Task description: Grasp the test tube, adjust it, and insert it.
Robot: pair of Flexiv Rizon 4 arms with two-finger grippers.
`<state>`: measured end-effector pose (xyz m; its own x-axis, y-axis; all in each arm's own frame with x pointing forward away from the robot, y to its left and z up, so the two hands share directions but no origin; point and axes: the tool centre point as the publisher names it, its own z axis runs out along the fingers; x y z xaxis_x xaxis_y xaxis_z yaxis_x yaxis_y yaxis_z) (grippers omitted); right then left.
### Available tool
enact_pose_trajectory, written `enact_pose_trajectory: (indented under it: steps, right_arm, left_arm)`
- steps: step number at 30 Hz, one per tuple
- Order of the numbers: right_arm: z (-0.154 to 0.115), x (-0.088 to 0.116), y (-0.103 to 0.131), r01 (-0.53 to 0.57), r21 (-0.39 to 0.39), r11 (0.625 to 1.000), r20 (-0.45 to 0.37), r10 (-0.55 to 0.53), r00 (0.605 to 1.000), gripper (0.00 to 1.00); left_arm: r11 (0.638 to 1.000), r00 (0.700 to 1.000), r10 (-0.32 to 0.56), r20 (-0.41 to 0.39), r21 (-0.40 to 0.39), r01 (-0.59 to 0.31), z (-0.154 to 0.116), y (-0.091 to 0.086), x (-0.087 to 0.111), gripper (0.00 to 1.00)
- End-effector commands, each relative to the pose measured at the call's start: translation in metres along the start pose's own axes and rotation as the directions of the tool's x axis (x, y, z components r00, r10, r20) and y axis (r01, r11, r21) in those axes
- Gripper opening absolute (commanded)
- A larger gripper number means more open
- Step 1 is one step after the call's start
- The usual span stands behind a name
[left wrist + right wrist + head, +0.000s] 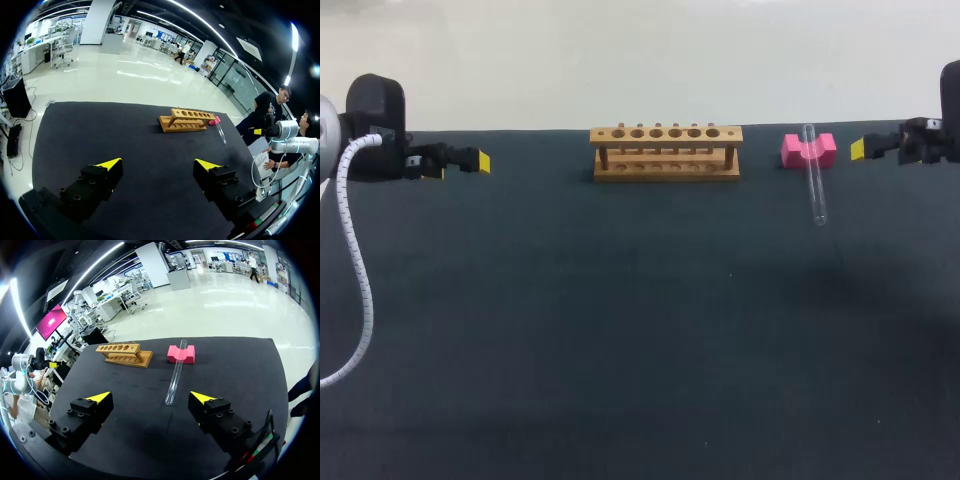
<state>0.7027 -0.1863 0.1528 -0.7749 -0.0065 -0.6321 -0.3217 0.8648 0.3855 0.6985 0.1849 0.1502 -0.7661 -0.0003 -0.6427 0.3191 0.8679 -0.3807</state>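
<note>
A clear glass test tube (814, 184) lies with its far end resting on a pink block (808, 150) at the back right of the dark table. A wooden rack (666, 152) with a row of holes stands at the back middle. My right gripper (860, 150) hovers open just right of the pink block, nothing between its fingers. In the right wrist view the test tube (176, 372) lies ahead of the right gripper (155, 399), between the lines of its fingers. My left gripper (480, 163) hangs open at the far left; the rack (186, 120) is far ahead of the left gripper (159, 164).
The dark table (620, 330) stretches wide and bare in front of the rack. A white cable (360, 260) loops down from my left arm over the table's left edge.
</note>
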Motion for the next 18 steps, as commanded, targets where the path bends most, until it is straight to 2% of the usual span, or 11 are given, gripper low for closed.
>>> enact_pose_trajectory:
  steps: [1, 15, 18]
  right_arm:
    - [-0.0006, -0.0001, 0.0007, 0.000, 0.003, 1.000, -0.001, 0.000, 1.000, 1.00]
    - [-0.0006, -0.0001, 0.0007, 0.000, 0.003, 1.000, -0.001, 0.000, 1.000, 1.00]
    - [-0.0006, -0.0001, 0.0007, 0.000, 0.003, 1.000, -0.001, 0.000, 1.000, 1.00]
  left_arm:
    - [1.000, 1.000, -0.001, -0.005, -0.003, 0.001, 0.0004, -0.0007, -0.0016, 1.00]
    - [1.000, 1.000, -0.001, -0.005, -0.003, 0.001, 0.0004, -0.0007, -0.0016, 1.00]
    - [1.000, 1.000, 0.022, 0.002, 0.009, -0.022, 0.0009, -0.0004, -0.0020, 1.00]
